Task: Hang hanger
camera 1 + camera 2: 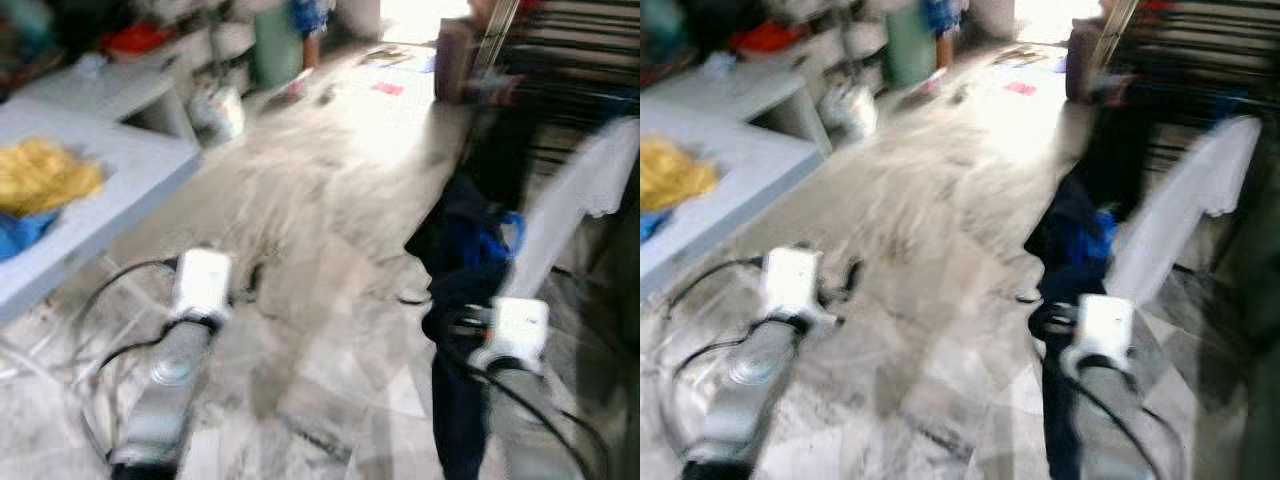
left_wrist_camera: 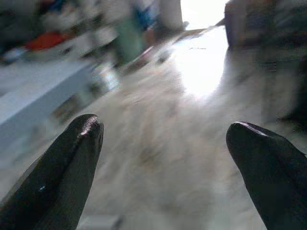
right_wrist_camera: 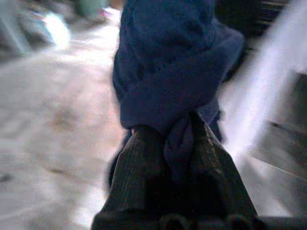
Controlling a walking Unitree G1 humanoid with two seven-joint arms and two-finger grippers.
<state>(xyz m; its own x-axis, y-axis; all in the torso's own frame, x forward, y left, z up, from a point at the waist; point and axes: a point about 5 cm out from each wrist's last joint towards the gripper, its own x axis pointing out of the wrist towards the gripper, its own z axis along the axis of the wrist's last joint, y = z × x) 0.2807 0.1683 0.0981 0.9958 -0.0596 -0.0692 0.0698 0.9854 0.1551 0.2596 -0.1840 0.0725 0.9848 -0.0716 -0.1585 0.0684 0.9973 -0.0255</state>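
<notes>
Right, everything is smeared with blur in the head views, so detail is thin. The right end effector (image 3: pixel 168 143) has its two black fingers pinched close together on a dark blue garment (image 3: pixel 168 72), which bunches above the fingertips in the right wrist view and hangs down past the arm in the left eye view (image 1: pixel 462 290). Whether a hanger sits inside that cloth I cannot tell. The left end effector (image 2: pixel 163 158) is spread wide with nothing between its fingers, pointing over bare tiled floor (image 1: pixel 330 250). To the right stands a drying rack (image 1: pixel 565 80) with dark bars and a white cloth (image 1: pixel 590 190) draped on it, near the blue garment. On the left, a pale worktop (image 1: pixel 120 170) carries a yellow cloth (image 1: pixel 45 175). Risks from here, as I judge it: the grip looks to be on fabric alone, so the garment could slide out under its own weight; the trailing cloth could snag the rack's bars or drag the white cloth off; and with this much blur, aiming at a bar is chancy.
</notes>
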